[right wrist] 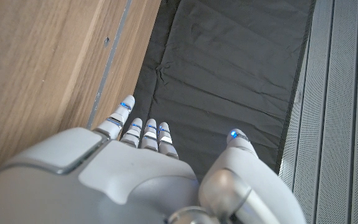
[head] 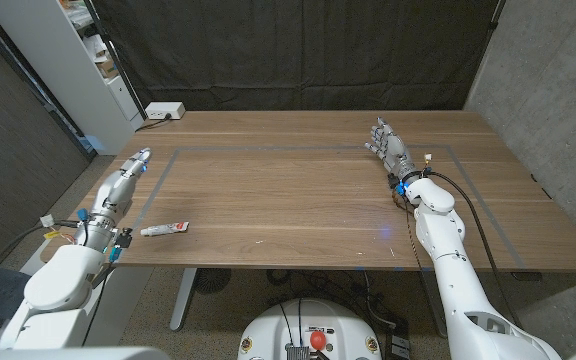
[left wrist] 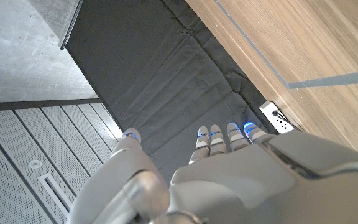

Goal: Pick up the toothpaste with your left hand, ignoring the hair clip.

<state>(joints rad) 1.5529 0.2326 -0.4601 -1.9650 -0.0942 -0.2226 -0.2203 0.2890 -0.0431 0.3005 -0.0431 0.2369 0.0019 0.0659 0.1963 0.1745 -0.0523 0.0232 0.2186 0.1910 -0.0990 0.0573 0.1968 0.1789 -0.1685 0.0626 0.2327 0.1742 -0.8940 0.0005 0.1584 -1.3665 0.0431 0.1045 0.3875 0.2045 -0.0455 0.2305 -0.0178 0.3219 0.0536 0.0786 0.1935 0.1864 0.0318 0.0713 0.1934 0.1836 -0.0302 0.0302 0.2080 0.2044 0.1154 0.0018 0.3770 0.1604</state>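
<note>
Toothpaste: a small white tube lying flat on the wooden table, near the front edge on the left side, its length running left to right.
Toothpaste and left hand: well apart; the tube lies nearer the front edge than the left hand and a little to its right, close beside the left forearm.
Left hand: at the table's left edge, fingers stretched out and pointing to the far side, holding nothing. In the left wrist view the fingers lie straight side by side with the thumb set apart.
Right hand: on the right side of the table, toward the far edge, fingers extended and slightly spread, nothing in it. The right wrist view shows its fingers straight and the thumb apart.
Tape line: a thin grey rectangle marked on the tabletop; the tube lies inside its front-left corner.
Power strip: white, at the far left corner of the table.
Backdrop: a dark curtain behind the table.
</note>
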